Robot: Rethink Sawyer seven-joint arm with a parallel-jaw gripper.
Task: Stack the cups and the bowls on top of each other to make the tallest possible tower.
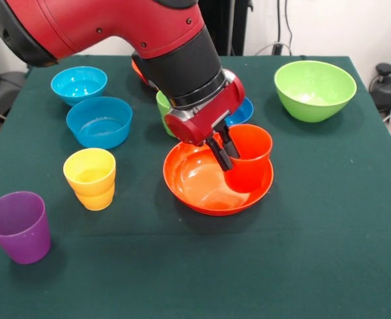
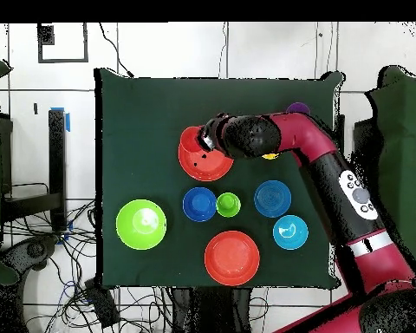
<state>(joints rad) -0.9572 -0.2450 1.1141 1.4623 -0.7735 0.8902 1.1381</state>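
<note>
The orange cup (image 1: 250,157) is a glossy, plain-sided tumbler standing upright inside a wide, shallow orange bowl (image 1: 199,183), toward that bowl's side nearest the lime bowl (image 1: 314,90). No other bowl holds anything that shows: the two light blue bowls (image 1: 100,121) sit beside each other well to the other side of the orange bowl, and a dark blue bowl (image 1: 242,113) and a green cup (image 1: 162,106) peek out just behind it, largely hidden by the arm. The yellow cup (image 1: 90,178) and purple cup (image 1: 18,226) stand on the green surface (image 1: 315,232) beyond the light blue bowls, toward the camera. A second orange bowl (image 2: 231,257) lies beyond the dark blue one. The arm slants down over the orange bowl, its end effector (image 1: 223,147) clamped on the orange cup's rim, one finger inside and one outside.
</note>
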